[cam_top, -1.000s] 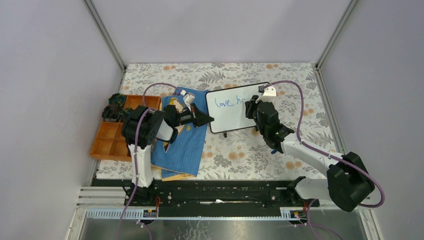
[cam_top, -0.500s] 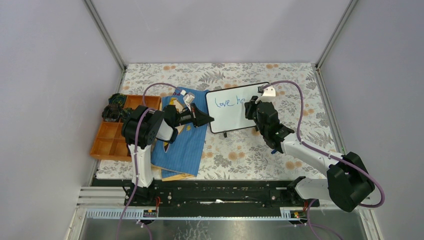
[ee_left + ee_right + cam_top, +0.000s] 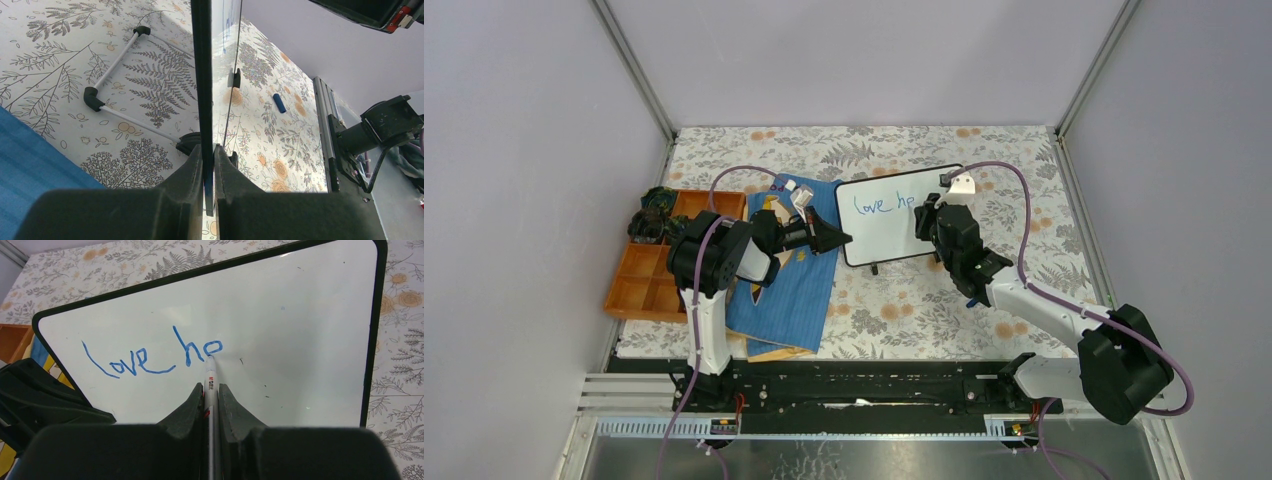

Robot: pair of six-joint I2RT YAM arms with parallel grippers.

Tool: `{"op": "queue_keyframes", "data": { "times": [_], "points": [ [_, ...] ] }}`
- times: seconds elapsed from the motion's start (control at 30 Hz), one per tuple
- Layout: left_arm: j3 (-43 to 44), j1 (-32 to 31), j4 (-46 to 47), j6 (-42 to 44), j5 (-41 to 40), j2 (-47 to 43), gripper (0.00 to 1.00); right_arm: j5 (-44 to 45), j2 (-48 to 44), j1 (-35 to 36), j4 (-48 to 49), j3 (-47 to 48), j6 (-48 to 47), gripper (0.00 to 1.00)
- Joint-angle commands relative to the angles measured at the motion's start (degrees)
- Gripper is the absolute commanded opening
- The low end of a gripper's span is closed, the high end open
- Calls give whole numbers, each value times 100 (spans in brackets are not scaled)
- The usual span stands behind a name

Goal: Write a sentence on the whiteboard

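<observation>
The whiteboard (image 3: 889, 228) stands upright on the floral table, its face toward the right arm. My left gripper (image 3: 845, 238) is shut on its left edge; in the left wrist view the black frame (image 3: 201, 75) runs between the fingers of the left gripper (image 3: 208, 152). My right gripper (image 3: 924, 214) is shut on a silver marker (image 3: 209, 385), whose tip touches the board (image 3: 300, 340). The sentence (image 3: 150, 357) reads "love h" in blue, followed by a round letter at the tip. The right gripper (image 3: 210, 390) sits just below that letter.
A blue cloth-like book (image 3: 789, 275) lies under the left arm, with an orange compartment tray (image 3: 649, 270) to its left. A blue marker cap (image 3: 280, 102) lies on the table near the right arm. The board's white support rod (image 3: 115, 65) rests behind it.
The right gripper has shifted very slightly at the board and the blue letter after the "h" has grown a little. The left arm has not moved.
</observation>
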Motion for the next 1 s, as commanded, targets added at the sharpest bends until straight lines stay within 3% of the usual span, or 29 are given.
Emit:
{"op": "queue_keyframes", "data": {
  "times": [0.0,0.4,0.97],
  "points": [
    [-143,86,-696,436,-239,226,0,407,-76,-40,-154,66,-11,0],
    [-140,86,-697,433,-231,232,0,811,-146,-41,-160,99,-32,0],
    [-137,86,-697,440,-230,232,0,741,-503,-91,283,-164,53,0]
  ]
}}
